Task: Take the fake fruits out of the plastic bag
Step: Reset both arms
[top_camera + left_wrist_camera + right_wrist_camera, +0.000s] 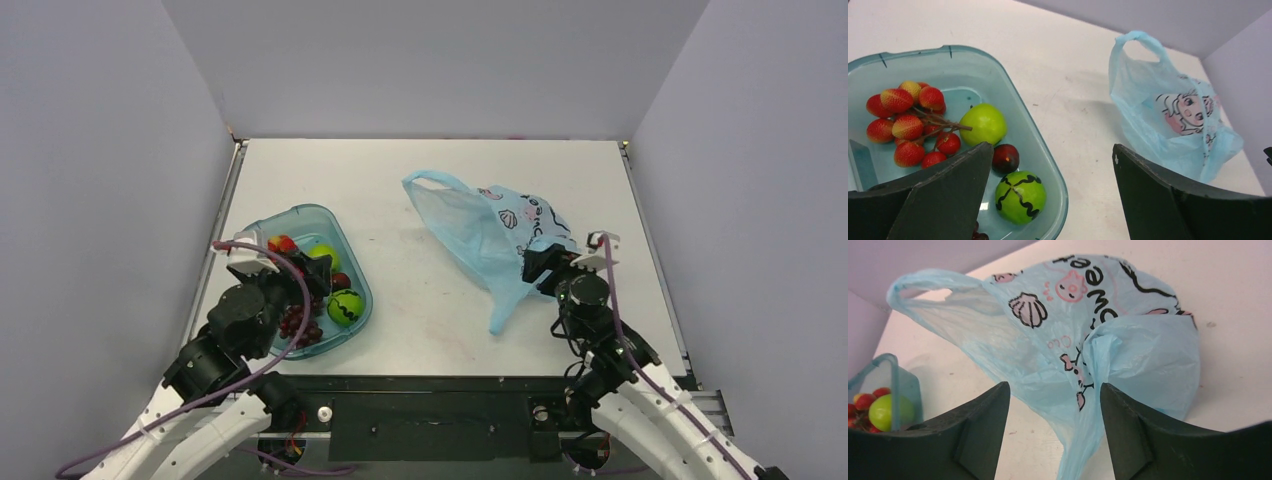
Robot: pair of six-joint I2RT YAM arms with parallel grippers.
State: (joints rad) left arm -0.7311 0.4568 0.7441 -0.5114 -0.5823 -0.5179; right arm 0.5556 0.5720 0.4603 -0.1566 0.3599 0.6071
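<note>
The light-blue plastic bag [490, 225] lies crumpled on the table right of centre; no fruit shows inside it. It also shows in the left wrist view [1168, 115] and the right wrist view [1048, 340]. The red berry cluster [908, 120], green apple [983, 123], dark plum [1005, 157] and striped green ball [1020, 196] lie in the teal tray [1013, 100]. The purple grapes [300, 325] lie at the tray's near side. My left gripper [1053, 147] is open and empty above the tray's near right rim. My right gripper [1055, 386] is open and empty above the bag.
The teal tray [300, 212] stands at the table's left, near the left wall. Grey walls enclose the table on three sides. The bag's far handle loop [435, 182] sticks up toward the table's middle. The tray's corner shows in the right wrist view [893, 385].
</note>
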